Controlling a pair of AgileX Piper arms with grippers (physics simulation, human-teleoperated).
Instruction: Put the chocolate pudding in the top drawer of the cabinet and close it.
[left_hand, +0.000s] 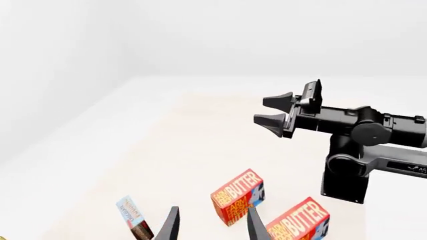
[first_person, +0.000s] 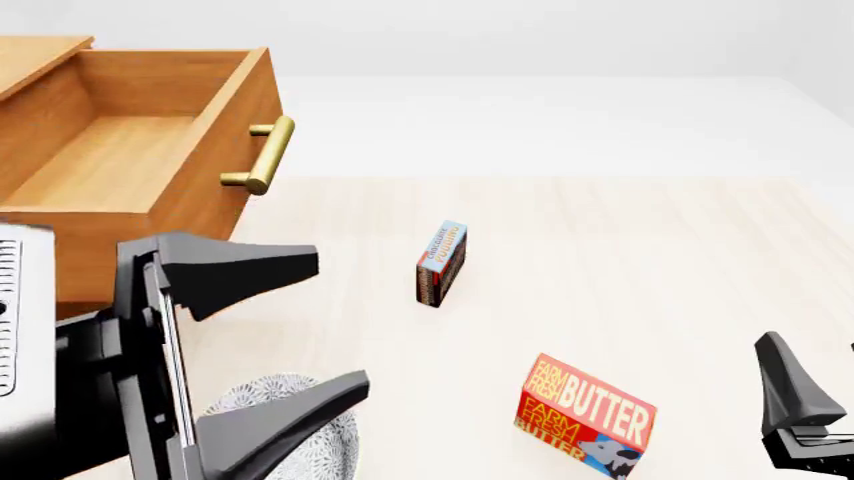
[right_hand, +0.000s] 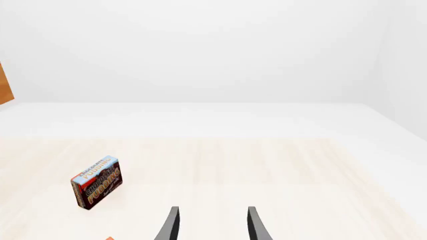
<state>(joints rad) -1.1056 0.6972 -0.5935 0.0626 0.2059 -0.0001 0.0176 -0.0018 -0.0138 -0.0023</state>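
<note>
Chocolate pudding (first_person: 442, 264): stood on its narrow edge on the table (first_person: 641, 250), toward the middle of the surface, well apart from both grippers; light blue panel uppermost, lettering too small to read in the front view
Top drawer (first_person: 134, 150): pulled open at the far left corner of the table, nothing seen inside; its left part was cut by the frame edge
Handle (first_person: 263, 155): brass bar, on the drawer front facing the pudding
Cabinet (first_person: 40, 55): only a top corner and a strip below the drawer showed; the lower drawer was hidden behind the left arm
Left gripper (first_person: 287, 330): fingers apart, nothing between them; large and close in the front view, near the left front edge of the table
Right gripper (left_hand: 272, 111): fingers apart and empty in the left wrist view; in the front view only one finger showed, at the right front corner, the rest cut off
Butter box (first_person: 587, 415): lay near the front edge, between the two grippers
Second butter box (left_hand: 298, 223): seen only in the left wrist view, partly cut off
Plate (first_person: 287, 420): patterned, mostly hidden behind the left gripper's lower finger
</note>
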